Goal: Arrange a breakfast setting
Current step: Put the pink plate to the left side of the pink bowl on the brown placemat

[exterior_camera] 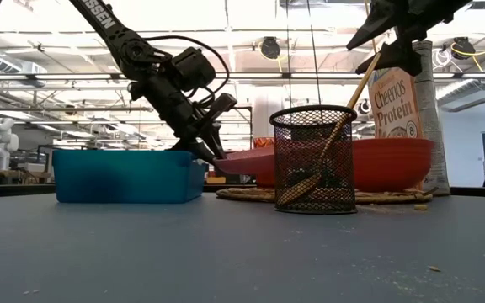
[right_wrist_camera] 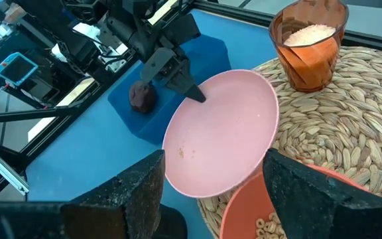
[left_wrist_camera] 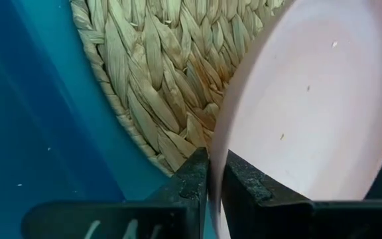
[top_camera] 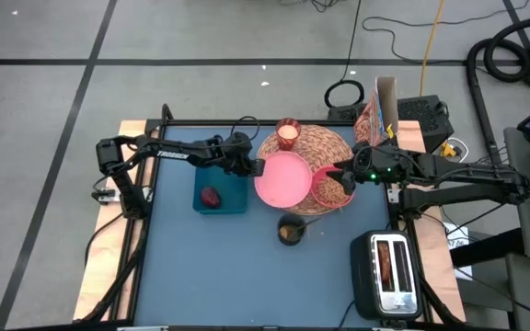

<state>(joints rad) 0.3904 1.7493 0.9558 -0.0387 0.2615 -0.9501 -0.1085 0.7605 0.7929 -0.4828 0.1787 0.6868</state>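
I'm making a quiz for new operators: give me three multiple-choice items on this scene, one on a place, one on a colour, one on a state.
1. Where does the small dark-red fruit lie?
A. In the blue rectangular tray
B. On the round pink plate
C. In the black mesh cup

2. What colour is the bowl holding cereal rings?
A. Green
B. Coral-red
C. White

3. What is the left tool doing?
A. Hanging open above the toaster
B. Clamping the pink plate's rim
C. Holding the candle glass

Answers:
1 A, the high view shows the fruit inside the tray.
2 B, the bowl reads coral-red in the high and right wrist views.
3 B, the left wrist view shows both fingers pinching the plate's edge beside the round woven straw placemat.
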